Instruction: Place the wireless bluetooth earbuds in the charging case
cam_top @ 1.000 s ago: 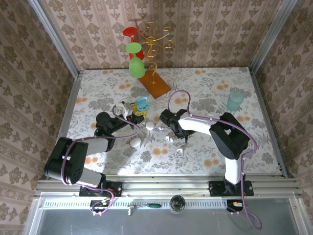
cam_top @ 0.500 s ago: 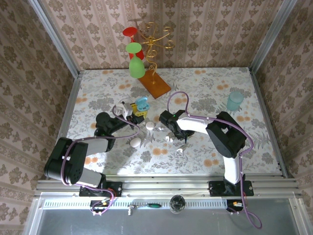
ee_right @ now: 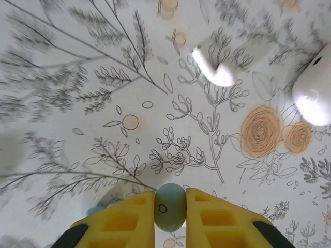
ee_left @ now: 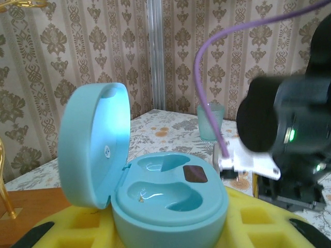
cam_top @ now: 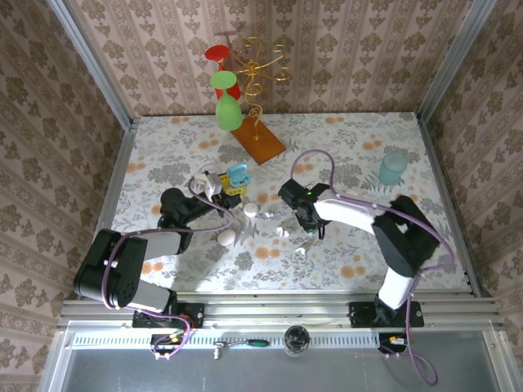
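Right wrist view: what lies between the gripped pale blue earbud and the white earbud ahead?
Between the pale blue earbud and white earbud, just bare floral tablecloth; right wrist view.

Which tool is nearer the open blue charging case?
Left. The left tool grips the open blue charging case at its base. The right tool, pinching a pale blue earbud, is off to the case's right and apart from it.

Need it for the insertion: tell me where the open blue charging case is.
The blue case sits left of centre in the top view, gripped by the left claw, near the wooden base.
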Tool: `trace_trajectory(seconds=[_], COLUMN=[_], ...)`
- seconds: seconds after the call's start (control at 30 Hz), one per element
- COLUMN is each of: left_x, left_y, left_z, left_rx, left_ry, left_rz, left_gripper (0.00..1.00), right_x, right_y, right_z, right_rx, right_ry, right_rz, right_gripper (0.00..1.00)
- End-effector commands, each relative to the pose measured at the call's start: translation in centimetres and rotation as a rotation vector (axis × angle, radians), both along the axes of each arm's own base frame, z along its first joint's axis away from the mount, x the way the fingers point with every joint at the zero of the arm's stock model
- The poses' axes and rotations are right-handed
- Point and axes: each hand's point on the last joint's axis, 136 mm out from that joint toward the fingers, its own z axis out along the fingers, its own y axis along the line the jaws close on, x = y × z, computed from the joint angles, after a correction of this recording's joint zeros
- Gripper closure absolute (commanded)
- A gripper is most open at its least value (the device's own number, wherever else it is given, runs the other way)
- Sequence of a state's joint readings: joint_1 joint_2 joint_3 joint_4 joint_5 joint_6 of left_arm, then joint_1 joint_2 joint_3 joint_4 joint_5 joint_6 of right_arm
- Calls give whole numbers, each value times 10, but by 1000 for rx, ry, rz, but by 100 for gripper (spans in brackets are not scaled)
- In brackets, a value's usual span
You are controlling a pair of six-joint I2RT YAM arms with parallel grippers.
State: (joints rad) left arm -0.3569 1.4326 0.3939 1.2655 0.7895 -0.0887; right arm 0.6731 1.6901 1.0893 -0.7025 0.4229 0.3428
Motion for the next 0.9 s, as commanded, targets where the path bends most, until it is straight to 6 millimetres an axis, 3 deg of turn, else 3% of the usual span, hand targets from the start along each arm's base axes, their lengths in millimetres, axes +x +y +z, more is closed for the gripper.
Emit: trace_trajectory(seconds=[0.0,0.13,0.17,0.27,0.3,0.47,0.63,0.87], left_x=[-10,-16,-18,-23,-33,-43,-52,-62], left_y=[-13,-26,-30,-37,-46,-56,-66,-76], left_z=[-1,-4,-4,-4,-4,-8,-7,-5], left_rx=[16,24,25,33,34,43,41,36], left_ry=[-45,-48,-54,-67,-75,-81,-78,-70], left_rz=[-67,-115,-127,-168,-207,-269,-333,-388], left_gripper=[65,65,65,65,65,65,65,66], right_x=[8,4,2,-4,-8,-24,-36,-40], right_y=[19,37,45,64,69,97,116,126], right_z=[37,76,96,133,144,191,209,202], right_rx=[198,373,447,613,665,960,1105,1141], right_ry=[-85,-148,-186,-237,-249,-245,-179,-96], right_rz=[78,189,230,314,340,460,552,588], right_gripper=[82,82,82,82,81,82,82,82])
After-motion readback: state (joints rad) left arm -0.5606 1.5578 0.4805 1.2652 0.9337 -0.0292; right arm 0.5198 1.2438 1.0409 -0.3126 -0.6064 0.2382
